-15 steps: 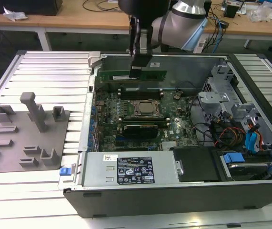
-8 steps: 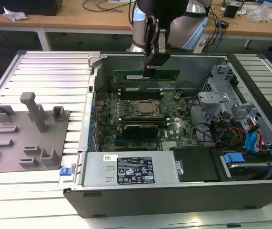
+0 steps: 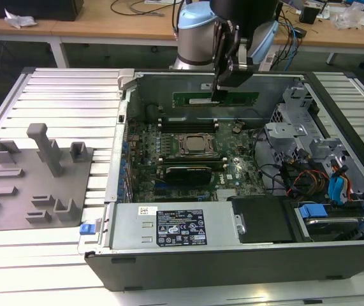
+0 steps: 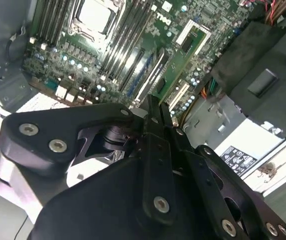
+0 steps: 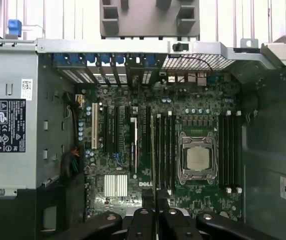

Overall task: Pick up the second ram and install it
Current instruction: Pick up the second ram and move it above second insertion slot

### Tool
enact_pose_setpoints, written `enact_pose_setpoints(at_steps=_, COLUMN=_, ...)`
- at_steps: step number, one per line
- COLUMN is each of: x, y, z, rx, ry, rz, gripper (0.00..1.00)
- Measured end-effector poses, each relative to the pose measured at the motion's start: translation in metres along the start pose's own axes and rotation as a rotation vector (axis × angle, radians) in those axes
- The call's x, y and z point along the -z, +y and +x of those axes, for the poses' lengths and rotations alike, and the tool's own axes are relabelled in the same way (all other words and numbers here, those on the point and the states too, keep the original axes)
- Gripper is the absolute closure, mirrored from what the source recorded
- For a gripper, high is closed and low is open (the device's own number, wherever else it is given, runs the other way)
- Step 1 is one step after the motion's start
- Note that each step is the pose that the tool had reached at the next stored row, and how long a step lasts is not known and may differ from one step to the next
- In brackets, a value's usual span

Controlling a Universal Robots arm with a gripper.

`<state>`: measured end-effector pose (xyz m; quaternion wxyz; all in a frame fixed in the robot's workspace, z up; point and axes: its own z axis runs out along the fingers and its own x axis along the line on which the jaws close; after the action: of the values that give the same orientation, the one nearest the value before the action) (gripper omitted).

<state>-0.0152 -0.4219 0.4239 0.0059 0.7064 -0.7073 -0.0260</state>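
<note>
Claw (image 3: pixel 218 94) with second ram (image 3: pixel 240 99) above motherboard (image 3: pixel 236 171)

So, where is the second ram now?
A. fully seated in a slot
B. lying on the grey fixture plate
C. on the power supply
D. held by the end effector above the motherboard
D: in the exterior view the end effector grips the second ram, which hangs clear above the motherboard.

A slatted aluminium table (image 3: pixel 60 89) carries an open computer case (image 3: pixel 232 271); a grey fixture plate (image 3: pixel 16 191) lies just beside it.
</note>
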Motion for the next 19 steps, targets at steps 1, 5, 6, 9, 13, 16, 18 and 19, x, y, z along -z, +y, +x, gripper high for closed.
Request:
enact_pose_setpoints(at_steps=1, x=-0.0004, y=-0.0007, z=-0.0018, rx=0.0, ry=0.0002, rz=-0.0001, gripper=0.87)
enact_pose_setpoints(at_steps=5, x=-0.0029, y=-0.004, z=-0.0149, rx=0.0, ry=-0.0007, rz=-0.0001, gripper=0.87)
enact_pose_setpoints(at_steps=6, x=-0.0033, y=-0.0045, z=-0.0172, rx=0.0, ry=-0.0006, rz=0.0, gripper=0.87)
enact_pose_setpoints(at_steps=9, x=-0.0062, y=-0.0069, z=-0.0242, rx=0.0, ry=-0.0008, rz=0.0, gripper=0.87)
enact_pose_setpoints(at_steps=13, x=-0.014, y=-0.0106, z=-0.0277, rx=0.0, ry=-0.0007, rz=-0.0002, gripper=0.87)
enact_pose_setpoints(at_steps=16, x=-0.0201, y=-0.0124, z=-0.028, rx=0.0, ry=-0.0007, rz=0.0, gripper=0.87)
enact_pose_setpoints(at_steps=18, x=-0.022, y=-0.013, z=-0.0281, rx=0.0, ry=-0.0007, rz=-0.0001, gripper=0.87)
enact_pose_setpoints(at_steps=19, x=-0.0239, y=-0.0135, z=-0.0282, rx=0.0, ry=-0.0007, rz=-0.0002, gripper=0.87)
